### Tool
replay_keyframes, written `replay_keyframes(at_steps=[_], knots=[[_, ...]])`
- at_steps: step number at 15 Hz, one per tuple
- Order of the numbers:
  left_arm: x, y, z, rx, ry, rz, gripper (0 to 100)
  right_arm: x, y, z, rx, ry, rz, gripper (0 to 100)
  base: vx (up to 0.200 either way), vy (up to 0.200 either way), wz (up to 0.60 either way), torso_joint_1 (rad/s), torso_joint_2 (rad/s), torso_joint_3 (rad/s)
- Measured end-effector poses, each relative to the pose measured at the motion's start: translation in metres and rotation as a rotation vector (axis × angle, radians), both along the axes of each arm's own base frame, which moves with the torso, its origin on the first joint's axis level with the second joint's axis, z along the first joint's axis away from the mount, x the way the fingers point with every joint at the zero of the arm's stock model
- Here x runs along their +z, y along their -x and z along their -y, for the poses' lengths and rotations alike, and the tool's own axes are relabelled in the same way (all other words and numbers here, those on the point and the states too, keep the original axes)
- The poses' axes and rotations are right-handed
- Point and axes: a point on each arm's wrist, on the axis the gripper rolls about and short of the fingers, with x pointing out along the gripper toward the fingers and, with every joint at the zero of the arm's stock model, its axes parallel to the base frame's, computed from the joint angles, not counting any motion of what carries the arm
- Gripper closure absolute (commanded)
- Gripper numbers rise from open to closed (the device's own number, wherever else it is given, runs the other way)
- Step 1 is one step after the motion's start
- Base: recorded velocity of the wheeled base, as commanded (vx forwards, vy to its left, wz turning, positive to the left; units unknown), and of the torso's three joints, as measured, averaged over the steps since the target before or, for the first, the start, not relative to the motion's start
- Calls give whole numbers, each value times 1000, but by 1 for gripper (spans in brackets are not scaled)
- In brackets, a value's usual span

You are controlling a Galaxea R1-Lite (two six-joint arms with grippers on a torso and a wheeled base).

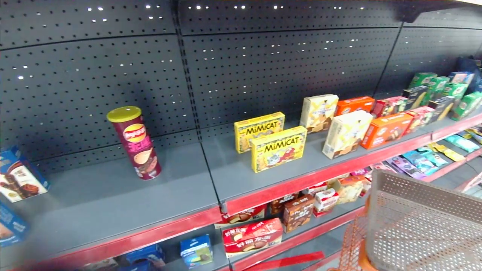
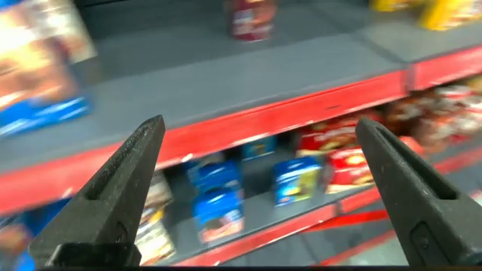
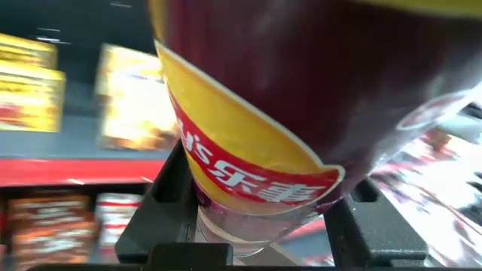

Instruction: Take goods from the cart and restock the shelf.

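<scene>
— So, where does the restocking stand right now?

— Mid-carry, I judge. The right hand (image 3: pixel 263 233) is clenched around a dark red snack tube (image 3: pixel 301 90) with a yellow and red label. Its two black fingers press on either side near the tube's clear end. The tube is in the grip, not yet on the shelf.

— And the other arm?

— The left hand (image 2: pixel 260 128) is released, its fingers spread wide with nothing between them. It hangs in front of the shelf's red front edge.

— What does the next move call for?

— Most likely setting the held tube upright on the grey shelf (image 1: pixel 113 203). A matching standing tube (image 1: pixel 134 142) with a yellow lid is there, upright, with bare board around it. A spot just beside it looks natural. The tube is tall and narrow, so I'd expect it to need a level base before the fingers let go, or it may topple.

— Describe the place.

— It is a shop aisle. The shelf has a black perforated back panel (image 1: pixel 282 67). Well to the right of the standing tube sit two yellow boxes (image 1: pixel 278 148), then cream and orange boxes farther along. Blue boxes (image 1: pixel 20 180) are at the left end. A lower shelf holds red boxes (image 1: pixel 252 235) and brown ones. A perforated cart (image 1: pixel 414 210) stands at the right, in front of the shelves.
</scene>
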Motion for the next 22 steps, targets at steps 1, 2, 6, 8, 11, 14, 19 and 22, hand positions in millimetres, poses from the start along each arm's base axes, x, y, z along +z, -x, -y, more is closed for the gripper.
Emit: replay_keyframes(at_steps=[1,2,6,8,11,14,19,22], knots=[[0,0,0,0,0,0,0,0,0,0,1,0,-2,100,0,0,600,2,2,2],[0,0,0,0,0,1,0,-2,0,0,1,0,-6,100,0,0,600,-2,-2,2],[0,0,0,0,0,1,0,-9,1,0,3,-1,-24,100,0,0,300,1,4,2],[0,0,0,1,0,0,0,-11,1,0,6,0,-29,100,0,0,0,0,0,0],[0,0,0,0,0,0,0,-14,3,-1,12,1,-28,100,0,0,0,0,0,0],[0,0,0,1,1,1,0,-14,5,-1,14,1,-23,100,0,0,0,0,0,0],[0,0,0,1,1,1,0,-14,6,-1,7,23,-21,100,0,0,0,0,0,0],[0,0,0,1,0,1,0,-14,7,-1,5,30,-17,100,0,0,600,2,5,2]])
